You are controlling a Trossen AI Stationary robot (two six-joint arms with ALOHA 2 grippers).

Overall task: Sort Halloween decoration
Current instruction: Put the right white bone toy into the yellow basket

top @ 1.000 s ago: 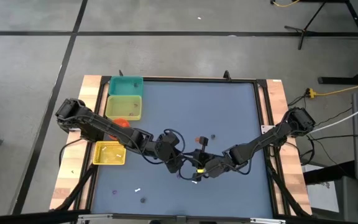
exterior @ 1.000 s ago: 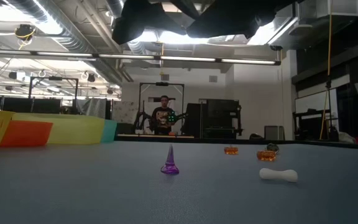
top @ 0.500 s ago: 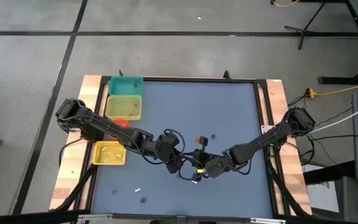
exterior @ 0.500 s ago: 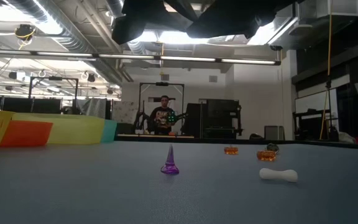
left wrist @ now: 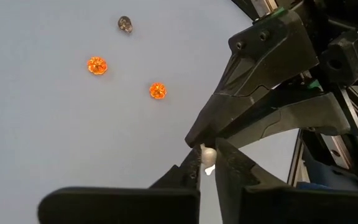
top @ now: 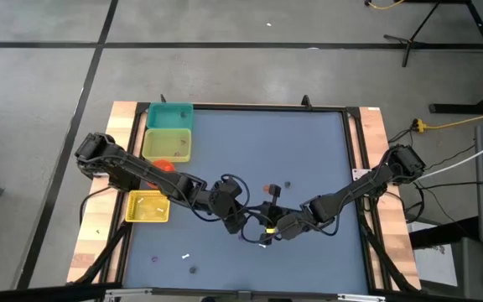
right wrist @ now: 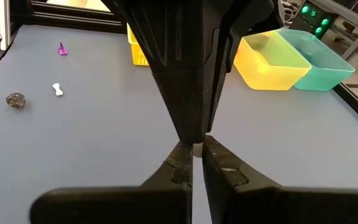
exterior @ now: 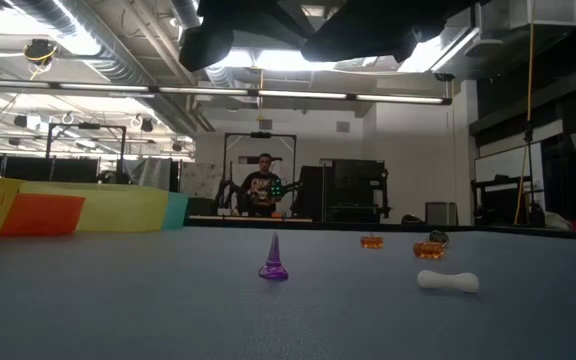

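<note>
My two grippers meet tip to tip above the middle of the table, the left (top: 255, 225) coming from the left and the right (top: 272, 228) from the right. A small white stick (left wrist: 208, 155) sits between them, and both are shut on it. Other Halloween decoration pieces lie on the blue mat: two orange pumpkins (left wrist: 96, 65) (left wrist: 158, 91), a dark skull (left wrist: 125, 24), a purple cone (exterior: 273, 262) standing on its base, and a white bone (exterior: 448, 282). My left gripper pinches the white stick (left wrist: 209, 159) between its two fingertips (left wrist: 192, 169), held clear of the mat. My right gripper's shut fingertips (left wrist: 197, 142) meet the same stick at its other end (left wrist: 206, 149), coming level from the table's right. The right wrist view hides most of the stick behind the left gripper.
Teal (top: 170, 116), yellow (top: 168, 144) and red (top: 164, 166) bins and a yellow basket (top: 148, 206) line the left edge. A purple piece (top: 153, 259), a white stick (top: 186, 254) and a dark piece (top: 193, 270) lie near the front left. A person stands far behind the table (exterior: 263, 185).
</note>
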